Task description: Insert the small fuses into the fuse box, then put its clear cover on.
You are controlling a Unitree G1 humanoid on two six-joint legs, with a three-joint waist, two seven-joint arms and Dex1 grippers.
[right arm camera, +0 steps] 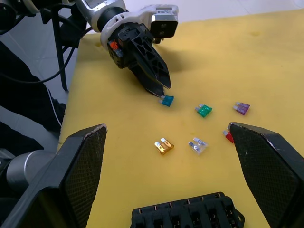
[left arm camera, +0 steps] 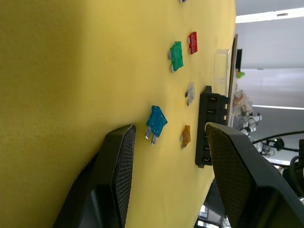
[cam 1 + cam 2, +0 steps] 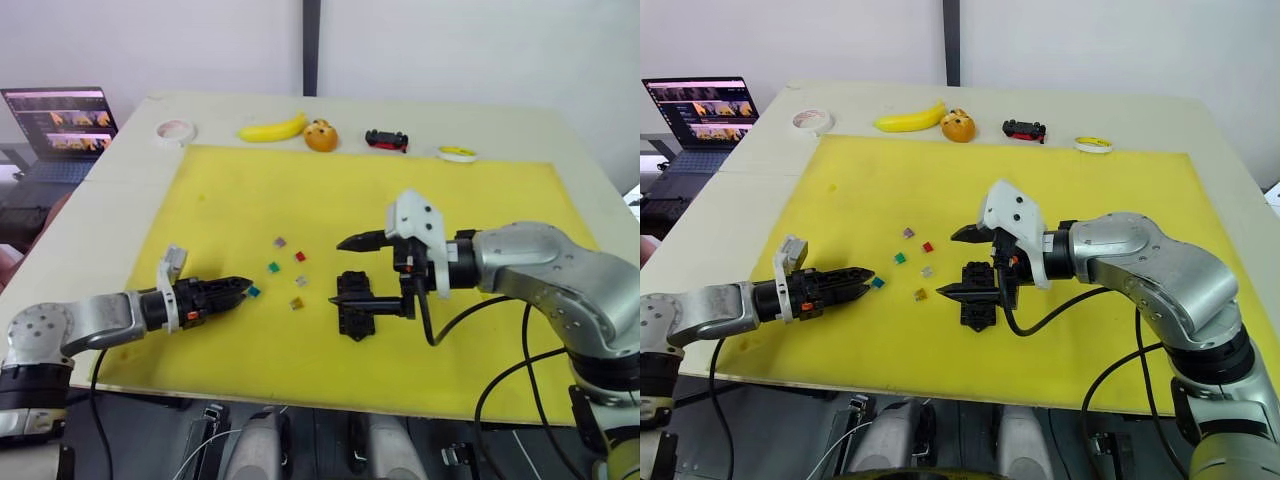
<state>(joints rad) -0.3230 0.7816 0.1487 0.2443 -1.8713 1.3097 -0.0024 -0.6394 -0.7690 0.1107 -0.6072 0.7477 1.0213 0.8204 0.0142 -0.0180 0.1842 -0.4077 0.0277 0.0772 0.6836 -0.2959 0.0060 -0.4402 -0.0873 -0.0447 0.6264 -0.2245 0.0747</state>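
**Hands close to the fuses, nothing held**

Left hand (image 3: 243, 287) low over the yellow mat (image 3: 220, 190), near the front edge of the desk (image 3: 560, 130). Fingers a little way apart, tips right at the blue fuse (image 3: 254, 292). Not gripped yet, blue fuse flat on the mat.

Right hand (image 3: 345, 270) out over the middle of the mat, wide open. One finger above the fuse box (image 3: 355, 305), the other raised farther back. Nothing held.

Fuse box black, flat on the mat, nearer the front edge than the back. Slots up, no fuses seen in them from the right wrist view.

Other fuses loose on the mat between the two hands: purple fuse (image 3: 280, 242) farthest back, red fuse (image 3: 300, 257) and green fuse (image 3: 273, 267) next, then clear fuse (image 3: 301, 281), then amber fuse (image 3: 296, 303) closest to the front edge. All apart, none touching the box.

Clear cover (image 2: 221, 71) seen in the left wrist view, just past the far end of the box. Hard to see against the yellow.

Along the back edge of the desk: tape roll (image 3: 174, 131), banana (image 3: 272, 129), orange toy (image 3: 320, 136), toy car (image 3: 386, 140), yellow ring (image 3: 457, 153). Laptop (image 3: 62, 125) open past the back left corner.
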